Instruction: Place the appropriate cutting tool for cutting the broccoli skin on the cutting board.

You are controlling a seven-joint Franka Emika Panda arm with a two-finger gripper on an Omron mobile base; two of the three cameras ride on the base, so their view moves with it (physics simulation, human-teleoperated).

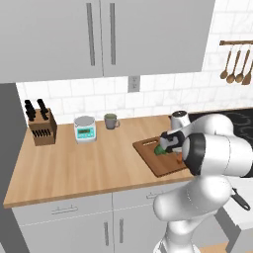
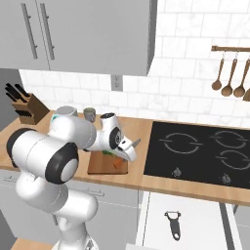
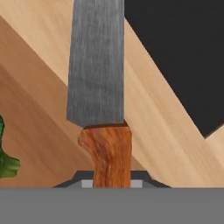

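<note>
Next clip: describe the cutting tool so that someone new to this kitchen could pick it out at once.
Find the black cooktop; just left of it, a brown cutting board lies on the pale wood counter. Above the board the gripper holds the cutting tool: an orange wooden handle with a flat grey blade, unlike the black peeler or the black-handled block knives.

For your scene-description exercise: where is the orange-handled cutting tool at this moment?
The orange-handled cutting tool is in the gripper, held over the right part of the cutting board, beside the broccoli.
</note>
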